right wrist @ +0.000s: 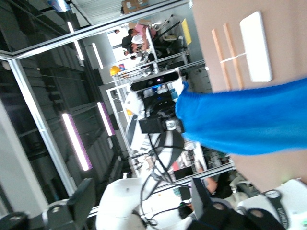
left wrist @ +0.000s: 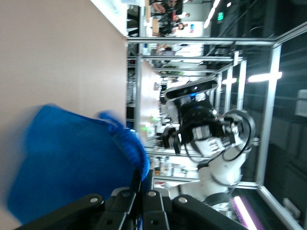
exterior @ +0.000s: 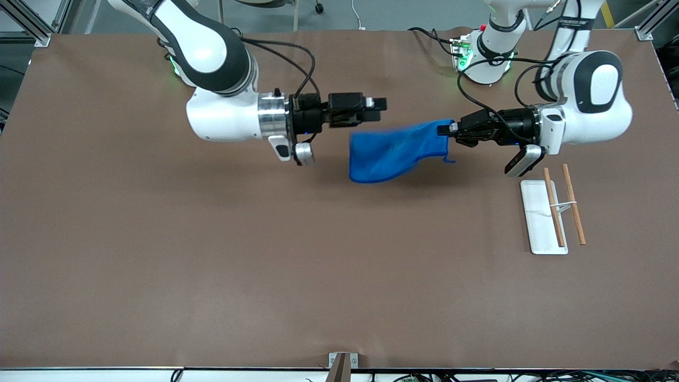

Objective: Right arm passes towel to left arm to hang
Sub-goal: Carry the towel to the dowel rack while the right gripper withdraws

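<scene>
The bright blue towel [exterior: 390, 151] hangs in the air over the middle of the table, sagging below one pinched corner. My left gripper [exterior: 447, 129] is shut on that corner, and its short loop dangles just under the jaws. In the left wrist view the towel [left wrist: 72, 158] spreads out from the closed left gripper [left wrist: 144, 178]. My right gripper [exterior: 380, 103] is open beside the towel's free end with nothing between its fingers. The right wrist view shows the right gripper [right wrist: 141, 201] spread wide, apart from the towel [right wrist: 249, 120].
A rack with a white base [exterior: 537, 223] and two wooden rods [exterior: 574, 209] stands toward the left arm's end of the table, nearer to the front camera than the left gripper. It also shows in the right wrist view, with its white base [right wrist: 256, 45].
</scene>
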Motion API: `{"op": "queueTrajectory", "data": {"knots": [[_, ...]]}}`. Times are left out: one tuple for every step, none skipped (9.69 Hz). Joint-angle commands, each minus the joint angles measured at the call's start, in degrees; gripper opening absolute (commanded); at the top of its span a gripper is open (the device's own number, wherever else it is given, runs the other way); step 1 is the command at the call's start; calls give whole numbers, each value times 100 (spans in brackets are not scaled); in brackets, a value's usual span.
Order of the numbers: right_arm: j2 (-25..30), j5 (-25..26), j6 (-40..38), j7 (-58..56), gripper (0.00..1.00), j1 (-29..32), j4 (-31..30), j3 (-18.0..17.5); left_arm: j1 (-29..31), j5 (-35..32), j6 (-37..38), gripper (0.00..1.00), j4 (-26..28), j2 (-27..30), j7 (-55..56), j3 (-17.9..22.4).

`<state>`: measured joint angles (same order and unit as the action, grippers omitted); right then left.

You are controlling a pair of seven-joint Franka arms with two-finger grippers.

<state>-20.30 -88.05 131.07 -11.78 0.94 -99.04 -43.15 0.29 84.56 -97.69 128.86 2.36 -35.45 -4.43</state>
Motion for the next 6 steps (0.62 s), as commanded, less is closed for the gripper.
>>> {"op": "queueTrajectory", "data": {"knots": [[70, 1282, -81, 123, 100, 345, -133, 147, 6, -1312, -67, 0, -237, -17, 46, 431], [79, 2099, -81, 210, 100, 337, -125, 436, 6, -1989, -58, 0, -509, -34, 133, 634], [88, 2890, -90, 324, 100, 328, -125, 779, 6, -2622, -66, 0, -755, -87, 91, 897], [192, 3681, -90, 578, 100, 328, -142, 1087, 6, -3125, -75, 0, -975, -131, 47, 1231], [324, 4516, -99, 989, 100, 320, -160, 1359, 6, -3530, -84, 0, -1273, -262, -23, 1556], [342, 5299, -186, 1350, 100, 328, -160, 1571, 15, -3969, -101, 0, -1615, -480, -137, 1794]]}}
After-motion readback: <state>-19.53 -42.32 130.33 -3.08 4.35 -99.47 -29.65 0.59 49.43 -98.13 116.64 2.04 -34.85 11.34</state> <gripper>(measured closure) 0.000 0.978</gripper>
